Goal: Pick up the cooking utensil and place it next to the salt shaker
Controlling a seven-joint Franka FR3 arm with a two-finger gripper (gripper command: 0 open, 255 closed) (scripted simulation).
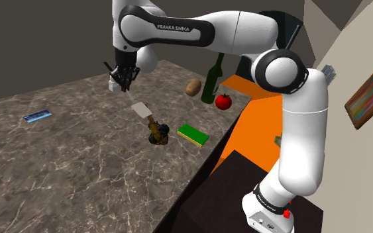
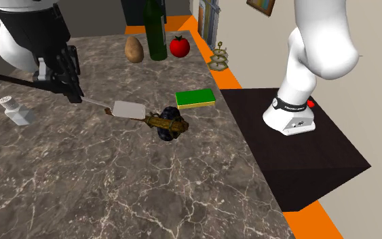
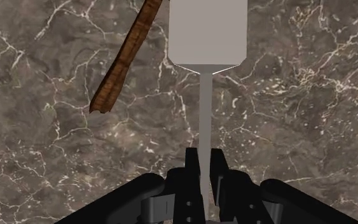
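My gripper (image 2: 66,80) is shut on a spatula (image 2: 127,108) with a flat grey blade, a thin metal shaft and a long black handle. In the wrist view the fingers (image 3: 196,167) clasp the shaft well back from the blade (image 3: 207,32). The spatula (image 1: 140,108) hangs tilted over the marble counter (image 1: 79,172), blade end lower. A small white salt shaker (image 2: 16,112) stands on the counter, on the near side of the handle at the second exterior view's left. It also peeks out beside the gripper (image 1: 123,79) as a white shape (image 1: 114,85).
A brown-and-black object (image 2: 167,124) lies just past the blade; its brown part (image 3: 123,60) sits beside the blade. A green-yellow sponge (image 2: 195,98), a dark bottle (image 2: 156,30), a potato (image 2: 134,49) and a red fruit (image 2: 178,46) stand nearby. A blue item (image 1: 38,116) lies farther off.
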